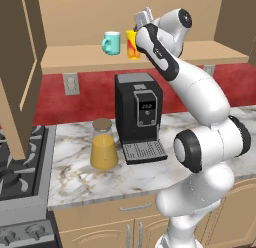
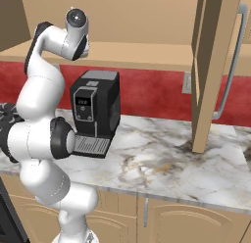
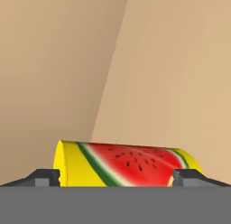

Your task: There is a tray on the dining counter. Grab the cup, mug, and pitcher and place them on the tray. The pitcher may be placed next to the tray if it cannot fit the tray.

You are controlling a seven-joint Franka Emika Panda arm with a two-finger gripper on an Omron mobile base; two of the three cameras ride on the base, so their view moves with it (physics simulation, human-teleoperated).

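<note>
one cup, one mug; one pitcher — one coffee machine

Light: even and soft, bright, with no clear source.
Shadows: faint dark patch on the marble worktop, toward 3 o'clock of the coffee machine.
Glare: a soft sheen on the white arm.
Sharpness: rendered, slightly soft; the cup looks slightly smeared.
Distortion: none noticeable at the edges.

The mug and cup stand side by side on the shelf, mug left. Below on the table, the pitcher sits just left of the coffee machine.
</note>
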